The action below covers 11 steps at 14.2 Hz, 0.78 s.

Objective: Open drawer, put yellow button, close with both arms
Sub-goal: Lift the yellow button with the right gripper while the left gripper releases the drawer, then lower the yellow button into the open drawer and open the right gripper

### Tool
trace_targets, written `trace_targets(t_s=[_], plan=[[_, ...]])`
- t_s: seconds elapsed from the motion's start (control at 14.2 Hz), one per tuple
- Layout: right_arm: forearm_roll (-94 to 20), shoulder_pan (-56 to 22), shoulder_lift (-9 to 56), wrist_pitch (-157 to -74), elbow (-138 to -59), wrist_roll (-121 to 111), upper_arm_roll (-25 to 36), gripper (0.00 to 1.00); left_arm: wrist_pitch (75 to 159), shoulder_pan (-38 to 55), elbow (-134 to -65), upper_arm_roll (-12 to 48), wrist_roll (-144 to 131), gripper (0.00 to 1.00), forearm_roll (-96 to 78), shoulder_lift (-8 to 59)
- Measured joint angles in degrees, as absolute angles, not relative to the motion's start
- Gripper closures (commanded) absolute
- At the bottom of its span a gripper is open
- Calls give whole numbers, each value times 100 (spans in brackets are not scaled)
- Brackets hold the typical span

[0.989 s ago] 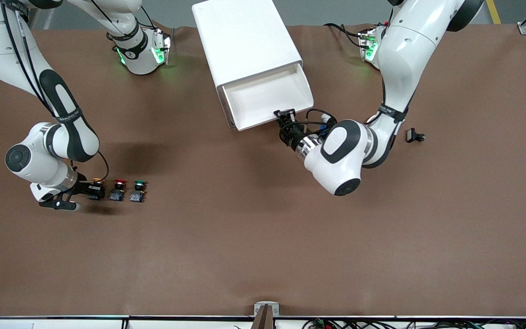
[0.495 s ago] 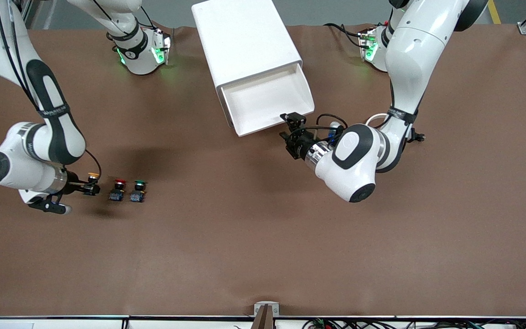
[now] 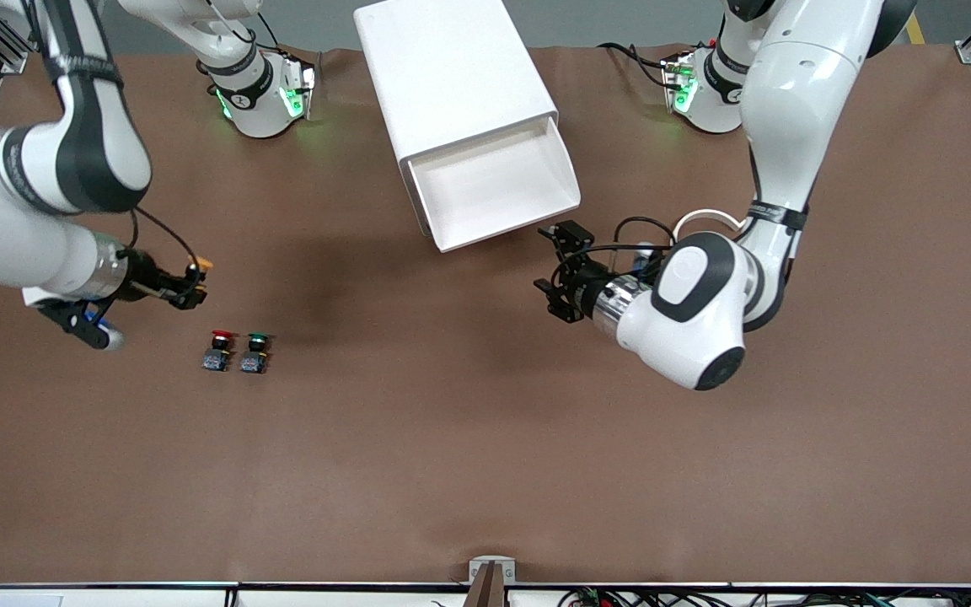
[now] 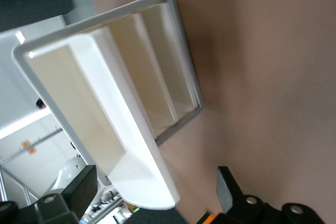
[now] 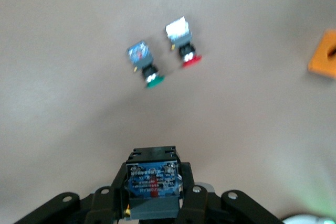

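Front view: at middle left of the frame, the right gripper (image 3: 186,285) hangs over bare table with its jaws clamped on the yellow button (image 3: 200,268), above the red button (image 3: 217,351) and green button (image 3: 254,351). At upper centre the drawer (image 3: 494,187) stands pulled out; just beside its lower corner, the left gripper (image 3: 564,271) has jaws spread, holding nothing.

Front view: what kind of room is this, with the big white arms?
Probably a robot lab or workshop. Two arms are bolted to a brown table; the right gripper holds a yellow button, the left gripper hangs near a white cabinet, and cables run along the table's edge.
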State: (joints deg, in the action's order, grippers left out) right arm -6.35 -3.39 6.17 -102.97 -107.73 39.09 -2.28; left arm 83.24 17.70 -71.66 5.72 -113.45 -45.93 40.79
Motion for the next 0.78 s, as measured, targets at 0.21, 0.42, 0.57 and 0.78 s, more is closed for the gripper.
trace_targets(t_s=[0.21, 0.42, 0.57, 0.78], plan=[[-832, -1119, 154, -9910, -10786, 5646, -248, 100, 8319, 1482, -7092, 401, -10402, 0, -4241, 3831], [-933, -2184, -87, -9905, -10750, 7527, -266, 100, 8316, 1240, -7079, 198, -9042, 0, -3480, 3626], [-938, -2837, -104, -9990, -10541, 8656, -272, 100, 8315, 1209, -7075, 59, -8407, 0, -2793, 3471], [-940, -3518, 25, -10012, -10085, 9961, -263, 100, 8317, 1217, -7062, 15, -7462, 0, -1708, 3237]])
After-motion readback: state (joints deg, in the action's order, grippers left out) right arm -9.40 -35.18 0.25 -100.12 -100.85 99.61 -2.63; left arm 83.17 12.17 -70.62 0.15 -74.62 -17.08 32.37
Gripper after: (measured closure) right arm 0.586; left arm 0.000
